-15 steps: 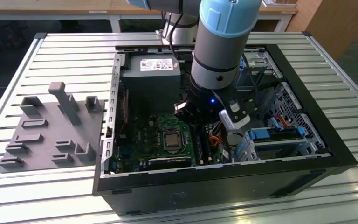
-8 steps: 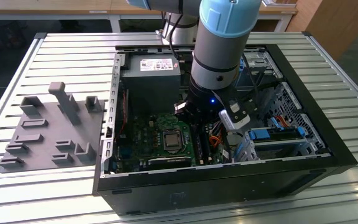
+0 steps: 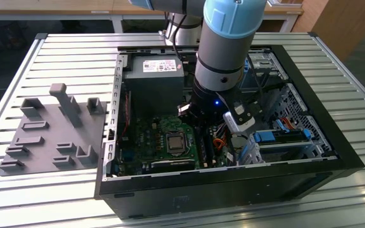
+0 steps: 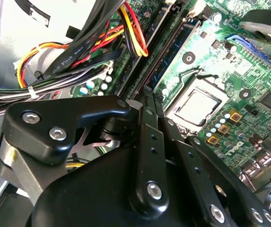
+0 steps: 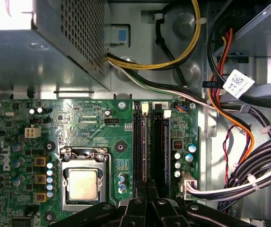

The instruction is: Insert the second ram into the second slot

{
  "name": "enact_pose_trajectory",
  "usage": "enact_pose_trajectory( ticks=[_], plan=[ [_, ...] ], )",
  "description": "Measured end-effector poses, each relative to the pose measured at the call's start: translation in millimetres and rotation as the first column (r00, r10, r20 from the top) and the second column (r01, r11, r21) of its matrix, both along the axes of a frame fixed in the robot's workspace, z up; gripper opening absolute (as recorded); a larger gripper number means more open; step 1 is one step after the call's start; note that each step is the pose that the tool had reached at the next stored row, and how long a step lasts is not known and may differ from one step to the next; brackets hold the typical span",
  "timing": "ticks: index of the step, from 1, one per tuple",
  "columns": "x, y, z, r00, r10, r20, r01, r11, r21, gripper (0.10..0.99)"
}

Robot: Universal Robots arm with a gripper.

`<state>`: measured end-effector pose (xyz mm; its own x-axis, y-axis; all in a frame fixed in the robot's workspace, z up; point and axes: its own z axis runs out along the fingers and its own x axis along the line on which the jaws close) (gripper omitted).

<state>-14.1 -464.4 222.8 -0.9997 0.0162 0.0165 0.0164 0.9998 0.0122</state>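
Observation:
The second ram (image 4: pixel 175 49) is a thin blue stick standing edge-on in a memory slot beside the processor socket (image 4: pixel 196 106). In the first wrist view the slots (image 5: pixel 149 142) run as dark parallel strips with white latches at their far end. My gripper (image 4: pixel 148 92) is shut, its black fingertips meeting right over the near part of the slot line. I cannot tell whether they touch the stick. The same closed tips (image 5: pixel 147 189) cover the near half of the slots. The arm (image 3: pixel 224 57) reaches down into the open computer case (image 3: pixel 334 156).
Bundles of coloured cables (image 5: pixel 239 142) hang close beside the slots. The power supply box (image 3: pixel 154 76) fills the case's far corner, and a drive cage (image 3: pixel 284 135) stands at the exterior view's right. A grey holder plate (image 3: pixel 49 133) lies on the slatted table.

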Motion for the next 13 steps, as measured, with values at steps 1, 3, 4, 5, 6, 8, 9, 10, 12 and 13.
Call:
enact_pose_trajectory(
  ticks=[1, 3, 4, 5, 6, 8, 9, 10, 12, 13],
  plan=[
    [0.0, 0.0, 0.0, 1.0, 0.0, 0.0, 0.0, 1.0, 0.0, 0.118],
    [0.0, 0.0, -0.1, 1.0, 0.0, 0.0, 0.0, 1.0, 0.0, 0.118],
    [0.1, -0.1, -0.1, 1.0, 0.0, 0.0, 0.0, 1.0, 0.0, 0.118],
    [0.3, -0.2, -0.2, 1.0, -0.002, 0.0, 0.002, 1.0, 0.0, 0.118],
    [0.4, -0.2, -0.2, 1.0, -0.006, 0.0001, 0.006, 1.0, 0.0, 0.118],
    [0.4, -0.3, -0.1, 0.9999, -0.014, 0.0, 0.014, 0.9999, 0.0, 0.118],
    [0.4, -0.4, -0.1, 0.9999, -0.015, 0.0, 0.015, 0.9999, 0.0, 0.118],
    [0.4, -0.4, -0.1, 0.9999, -0.015, 0.0, 0.015, 0.9999, 0.0, 0.118],
    [0.5, -0.4, -0.4, 0.9999, -0.015, 0.0, 0.015, 0.9999, 0.0, 0.118],
    [0.5, -0.4, -0.9, 0.9999, -0.015, 0.0001, 0.015, 0.9999, 0.0, 0.118]
  ],
)
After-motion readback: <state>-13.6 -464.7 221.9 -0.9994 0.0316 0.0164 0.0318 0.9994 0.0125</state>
